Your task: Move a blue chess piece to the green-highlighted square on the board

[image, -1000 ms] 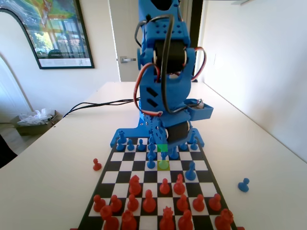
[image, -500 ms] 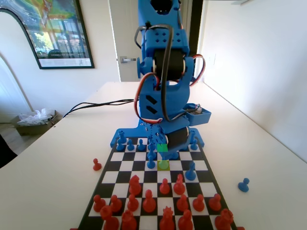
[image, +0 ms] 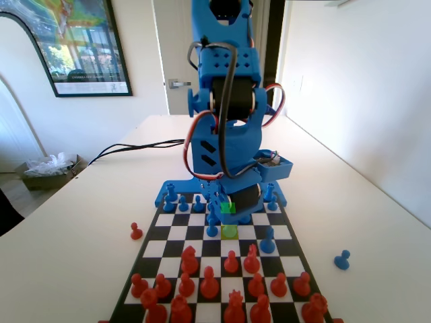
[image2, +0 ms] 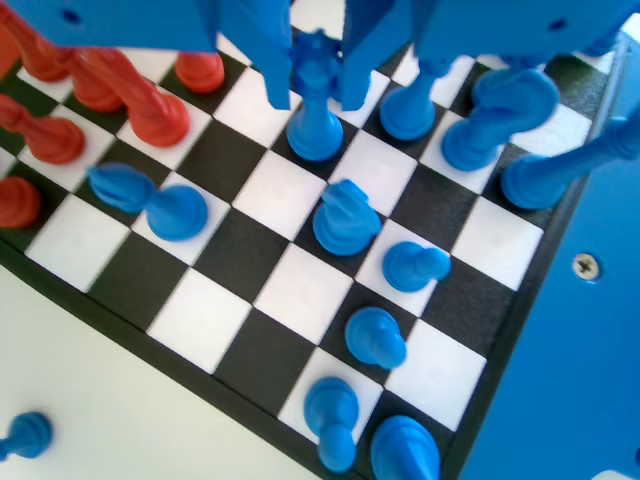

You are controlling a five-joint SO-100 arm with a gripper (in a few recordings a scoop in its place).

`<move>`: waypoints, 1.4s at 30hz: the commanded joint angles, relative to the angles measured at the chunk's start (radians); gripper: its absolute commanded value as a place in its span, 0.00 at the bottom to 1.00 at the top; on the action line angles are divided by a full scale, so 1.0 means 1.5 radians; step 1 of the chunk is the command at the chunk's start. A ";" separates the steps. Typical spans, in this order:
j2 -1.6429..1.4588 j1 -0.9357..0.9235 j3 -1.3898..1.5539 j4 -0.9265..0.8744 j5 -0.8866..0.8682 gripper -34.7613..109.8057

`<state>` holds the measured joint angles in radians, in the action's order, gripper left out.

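In the wrist view my gripper hangs low over the board. Its jaws stand either side of the head of a blue chess piece. That piece stands upright on a white square, with thin dark gaps at both sides, but the gripper is nearly shut. Its head looks knobbly and blurred. In the fixed view the gripper sits at the board's far rows, its fingers at the duller yellow-green square. The green-highlighted square lies one row farther from the camera.
Other blue pieces crowd the squares around the gripper. Red pieces fill the near rows. A blue piece stands forward on the right. Off the board lie a blue pawn and a red pawn.
The arm's upper body has shifted down and to the left in the fixed view. The gripper stays low by the yellow-green square.
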<state>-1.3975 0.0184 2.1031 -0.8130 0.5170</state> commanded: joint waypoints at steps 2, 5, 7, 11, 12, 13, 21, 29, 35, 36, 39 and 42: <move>-0.012 0.014 0.006 -0.001 0.006 0.27; -0.012 0.015 0.007 -0.001 0.006 0.25; -0.012 0.015 0.005 -0.001 0.007 0.25; -0.014 0.014 -0.004 -0.013 0.011 0.25; -0.019 0.015 -0.007 -0.022 0.014 0.25; -0.025 0.016 -0.008 -0.029 0.016 0.25; -0.095 0.035 0.019 -0.065 0.017 0.25; -0.162 0.059 0.061 -0.093 0.010 0.25; -0.186 0.055 0.096 -0.097 0.012 0.25; -0.187 0.050 0.099 -0.098 0.013 0.25; -0.189 0.038 0.116 -0.095 0.017 0.25; -0.193 0.026 0.130 -0.088 0.021 0.25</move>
<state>-1.6091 0.0675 2.2872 -0.9373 0.5354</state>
